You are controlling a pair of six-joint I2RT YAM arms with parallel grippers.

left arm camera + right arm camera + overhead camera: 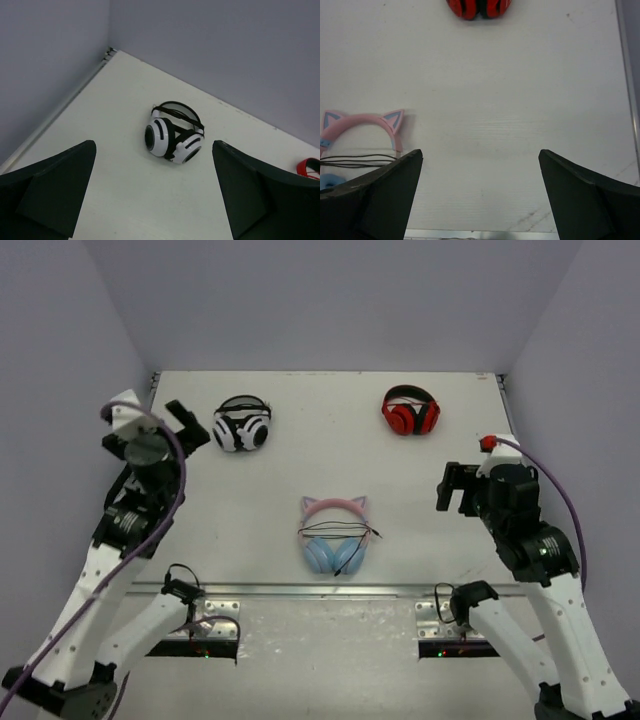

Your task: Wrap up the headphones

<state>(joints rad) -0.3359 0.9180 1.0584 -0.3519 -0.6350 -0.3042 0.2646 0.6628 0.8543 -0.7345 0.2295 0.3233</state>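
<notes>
Grey walls close in a white bench (300,470) on three sides. At the lower centre of the overhead frame the headphones (325,555) lie flat, with the pink cat-eared headband toward the top and the blue earcups toward the bottom. The thin black cable (340,531) runs in a few strands across the gap between the headband's arms, and a loose end trails over the earcups. The left hand (186,424) hangs at the upper left, fingers spread wide and holding nothing, just beside the white-and-black headphones (242,425). The right hand (452,488) hovers at the right, well apart from the pink set, also spread wide and holding nothing. The red-and-black headphones (411,412) rest at the upper right.
</notes>
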